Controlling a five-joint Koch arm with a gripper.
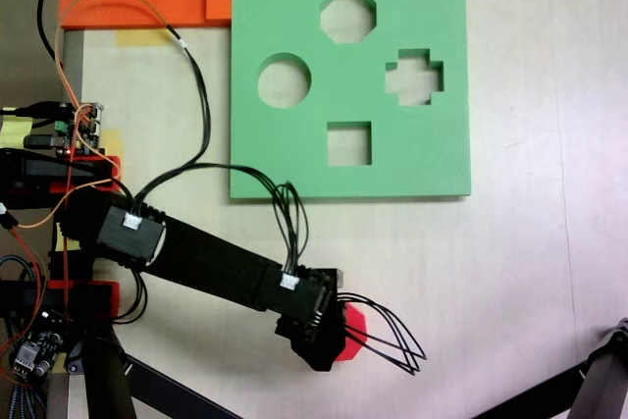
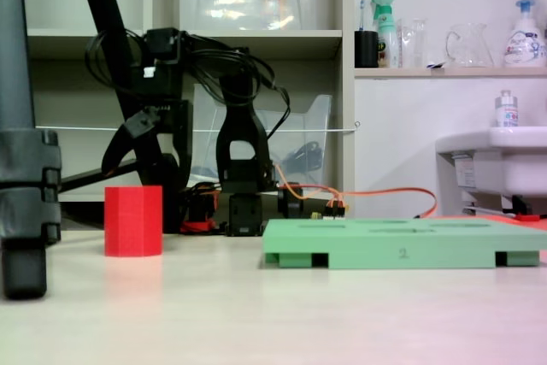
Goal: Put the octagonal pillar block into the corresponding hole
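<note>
Red foam marks the octagonal pillar block (image 2: 133,220), which stands upright on the pale table (image 1: 549,272), well apart from the green foam board (image 1: 294,159). From above, the block (image 1: 355,324) shows only as a red sliver directly beneath the pincer (image 1: 329,345), whose black body and looped black cables (image 1: 392,336) cover most of it. Seen from the side, the pincer (image 2: 135,138) hangs over the block's top. Its jaws stand partly apart and have not closed on the block, though the top view shows them from behind and the side view shows them as a dark mass. The corresponding hole (image 1: 348,15), the eight-sided cutout, lies at the far side of the board from the pincer and is empty, as are the round cutout (image 1: 284,80), cross-shaped cutout (image 1: 414,77) and square cutout (image 1: 349,143). Judged from this, the task stands at its opening: grasp, lift, carry and insertion all remain.
</note>
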